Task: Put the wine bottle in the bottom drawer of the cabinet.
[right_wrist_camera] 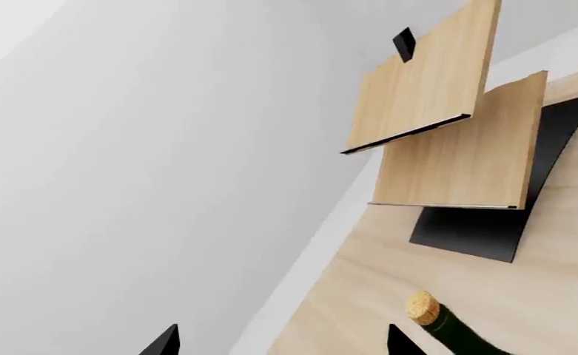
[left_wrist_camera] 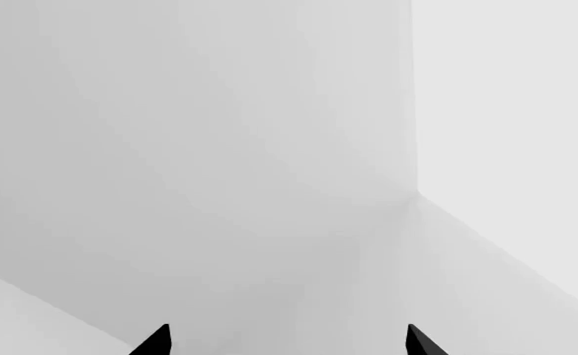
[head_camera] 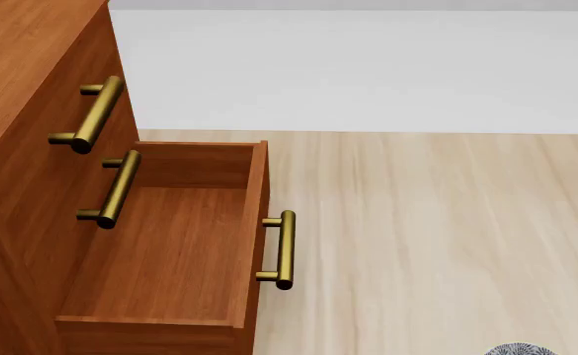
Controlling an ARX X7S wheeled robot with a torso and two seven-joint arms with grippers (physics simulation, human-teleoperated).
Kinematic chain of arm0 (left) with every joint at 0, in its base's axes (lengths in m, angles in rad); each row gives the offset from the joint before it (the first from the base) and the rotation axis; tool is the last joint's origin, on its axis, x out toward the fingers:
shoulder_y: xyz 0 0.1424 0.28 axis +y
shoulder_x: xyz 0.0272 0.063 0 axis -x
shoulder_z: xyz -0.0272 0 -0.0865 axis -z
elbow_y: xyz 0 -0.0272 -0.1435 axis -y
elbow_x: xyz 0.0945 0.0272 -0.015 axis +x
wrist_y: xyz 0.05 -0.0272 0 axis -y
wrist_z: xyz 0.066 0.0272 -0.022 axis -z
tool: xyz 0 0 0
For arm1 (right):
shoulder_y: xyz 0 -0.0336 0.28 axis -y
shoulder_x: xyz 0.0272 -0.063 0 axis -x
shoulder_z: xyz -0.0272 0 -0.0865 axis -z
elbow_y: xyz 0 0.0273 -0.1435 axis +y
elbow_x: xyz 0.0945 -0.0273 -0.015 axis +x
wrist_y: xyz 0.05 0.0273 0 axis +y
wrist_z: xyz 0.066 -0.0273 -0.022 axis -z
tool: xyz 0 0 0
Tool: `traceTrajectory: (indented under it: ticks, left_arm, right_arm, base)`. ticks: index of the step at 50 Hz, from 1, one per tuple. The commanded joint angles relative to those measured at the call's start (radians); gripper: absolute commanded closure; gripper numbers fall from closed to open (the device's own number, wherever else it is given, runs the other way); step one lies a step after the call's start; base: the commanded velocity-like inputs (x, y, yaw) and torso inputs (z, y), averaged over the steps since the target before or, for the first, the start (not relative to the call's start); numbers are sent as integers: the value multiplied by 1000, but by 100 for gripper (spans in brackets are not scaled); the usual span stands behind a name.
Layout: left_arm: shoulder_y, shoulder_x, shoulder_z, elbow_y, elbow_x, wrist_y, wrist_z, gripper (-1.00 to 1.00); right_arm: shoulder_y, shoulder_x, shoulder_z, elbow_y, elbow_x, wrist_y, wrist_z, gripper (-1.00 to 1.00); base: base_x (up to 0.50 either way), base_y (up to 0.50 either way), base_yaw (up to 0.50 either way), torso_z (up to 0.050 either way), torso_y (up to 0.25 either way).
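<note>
Head view: drawer [head_camera: 170, 244] open and empty, bottle not in yet
Right tool [right_wrist_camera: 280, 342] gapes, holding nothing; bottle [right_wrist_camera: 442, 325] lies just beside one fingertip, cork toward the rack [right_wrist_camera: 447, 133] — right arm nearer; left tool [left_wrist_camera: 289, 342] open, facing bare wall

Simulated home room: wooden cabinet [head_camera: 12, 89], pale plank floor [head_camera: 437, 237], blank white walls [head_camera: 368, 66].
</note>
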Motion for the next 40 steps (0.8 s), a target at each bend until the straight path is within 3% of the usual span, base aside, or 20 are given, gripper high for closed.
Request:
traceTrajectory:
  ticks: [1,8,11,24,40]
  left_arm:
    - [4,-2,4,-1,-2,4,-4,-100]
    - [-18,-26,11,15,-21,-31,-46,-100]
    - [11,1,3,2,-7,9,-6,-100]
    - [-6,-27,-12,82,-83,-77,-103,-100]
    - [-1,-27,-2,57,-74,-54,-88,-100]
  right_arm:
    - [-59,18,68,8,15,2,-4,-100]
    - [-94,43,93,4,33,-11,9,-100]
    - [-99,45,95,3,30,-5,8,-100]
    - [-167,95,140,-9,17,24,25,-100]
    - [-224,212,135,-87,-125,201,45,-100]
  base:
    - [0,0,0,0,0]
    - [0,0,0,0,0]
    - [0,0,0,0,0]
    - [0,0,0,0,0]
    - [0,0,0,0,0]
